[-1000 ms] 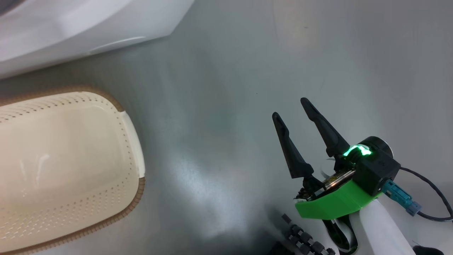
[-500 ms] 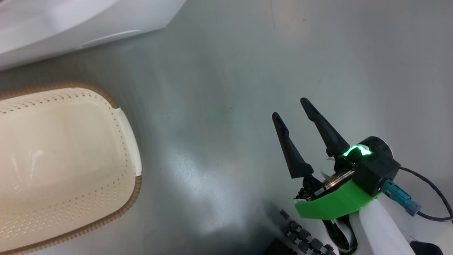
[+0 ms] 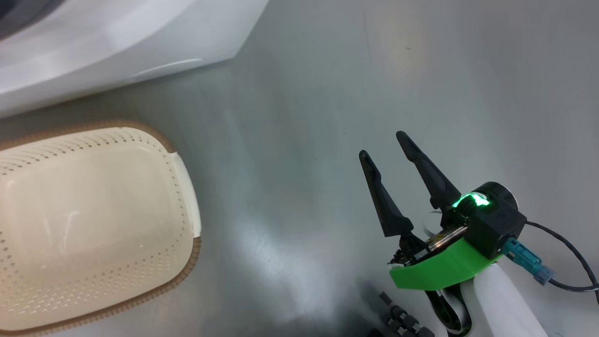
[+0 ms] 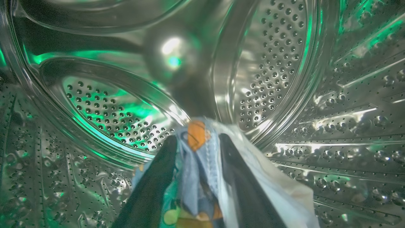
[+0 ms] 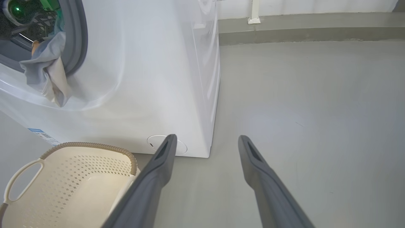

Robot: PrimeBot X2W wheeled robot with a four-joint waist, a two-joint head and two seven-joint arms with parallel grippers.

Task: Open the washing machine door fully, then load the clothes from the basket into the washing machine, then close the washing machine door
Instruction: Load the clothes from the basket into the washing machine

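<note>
Inside the perforated steel drum [image 4: 272, 63], left pincer [image 4: 197, 137] straddles crumpled blue clothes [image 4: 202, 171], grip unclear; right pincer [image 3: 381, 144] gapes.

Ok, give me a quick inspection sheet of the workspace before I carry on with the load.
Surface: grey floor, glossy.
Job's things: basket beside the washing machine, no clothes seen in it; clothes inside the drum, part draped out over the grey gasket.
Clutter: nothing seen.
Grippers: left gripper inside the drum, cloth between its fingers, grip unclear; right gripper open, empty, above the floor.
Cables: black cable with a blue plug at the right wrist.
Surroundings: wall base and white pipe beyond the machine.
</note>
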